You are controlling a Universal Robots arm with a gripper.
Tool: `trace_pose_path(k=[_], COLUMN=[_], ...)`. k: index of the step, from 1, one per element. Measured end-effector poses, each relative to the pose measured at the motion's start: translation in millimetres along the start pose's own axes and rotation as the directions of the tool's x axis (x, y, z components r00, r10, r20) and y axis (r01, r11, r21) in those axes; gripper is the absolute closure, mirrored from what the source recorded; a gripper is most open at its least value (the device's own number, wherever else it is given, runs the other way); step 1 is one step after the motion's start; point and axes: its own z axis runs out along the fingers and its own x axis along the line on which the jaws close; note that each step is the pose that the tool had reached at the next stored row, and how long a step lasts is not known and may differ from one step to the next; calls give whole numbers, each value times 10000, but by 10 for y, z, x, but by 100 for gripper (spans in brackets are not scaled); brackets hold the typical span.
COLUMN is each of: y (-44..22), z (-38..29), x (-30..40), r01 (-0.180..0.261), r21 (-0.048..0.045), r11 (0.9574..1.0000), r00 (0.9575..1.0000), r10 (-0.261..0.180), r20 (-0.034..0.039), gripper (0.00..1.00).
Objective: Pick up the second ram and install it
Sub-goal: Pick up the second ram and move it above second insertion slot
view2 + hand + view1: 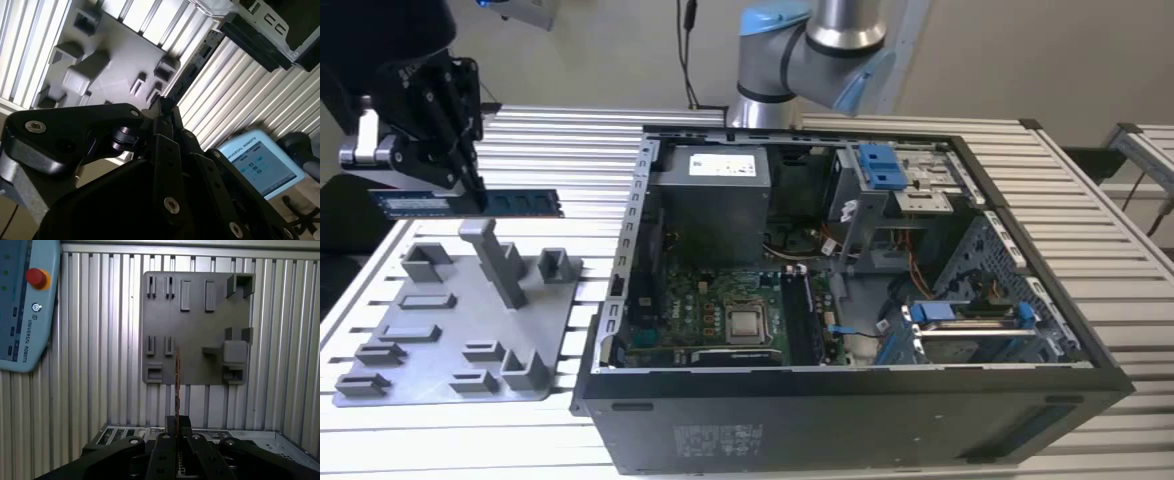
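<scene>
The second ram (467, 203), a long thin dark board with a white label, hangs level in the air above the grey fixture plate (454, 340) at the exterior view's left. My gripper (471, 192) is shut on it from above, near its middle. In the first wrist view the second ram (177, 380) appears edge-on, sticking out from between the fingertips (171, 423) over the plate (195, 315). In the second wrist view the stick (192, 67) runs out past the gripper (162, 106).
A grey upright post (496, 262) stands on the fixture plate just under the stick. The open computer case (854, 420) lies at the exterior view's right, with its motherboard (707, 310) exposed. A teach pendant (25, 305) rests on the slatted table (560, 130).
</scene>
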Motion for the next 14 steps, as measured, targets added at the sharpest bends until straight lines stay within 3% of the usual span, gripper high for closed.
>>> trace_pose_path(k=[9,14], y=[-176,-328], z=[1,1], x=[3,5], r01=[0,0], r21=[0,-1], r11=[10000,10000], r00=[10000,10000], r10=[0,0], r20=[0,1], gripper=[85,85])
